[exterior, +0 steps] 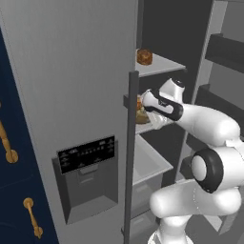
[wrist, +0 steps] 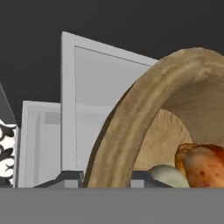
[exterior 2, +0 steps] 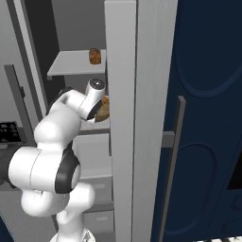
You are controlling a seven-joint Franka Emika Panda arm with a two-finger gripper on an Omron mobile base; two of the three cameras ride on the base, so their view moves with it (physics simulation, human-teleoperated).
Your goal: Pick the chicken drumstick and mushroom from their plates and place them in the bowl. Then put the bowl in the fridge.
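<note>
The fridge (exterior: 71, 71) stands open, and my arm reaches in at its middle shelf (exterior: 147, 127). There the wooden bowl (exterior: 141, 116) (exterior 2: 103, 112) rests, with my gripper (exterior: 147, 113) (exterior 2: 97, 113) at its near rim. In the hand view the bowl's rim (wrist: 122, 140) arches up from where my fingers sit, so the gripper looks shut on it. Inside the bowl lie the glossy orange-brown chicken drumstick (wrist: 201, 164) (exterior: 139, 102) and the pale mushroom (wrist: 168, 175) beside it. The plates are out of view.
A round brown item (exterior: 144, 57) (exterior 2: 95, 56) sits on the shelf above. The dispenser door (exterior: 88, 155) flanks my arm on the left and the other door's edge (exterior 2: 137, 118) on the right. Drawers (exterior: 150, 167) lie below, and dark blue cabinets (exterior: 14, 190) stand at the far left.
</note>
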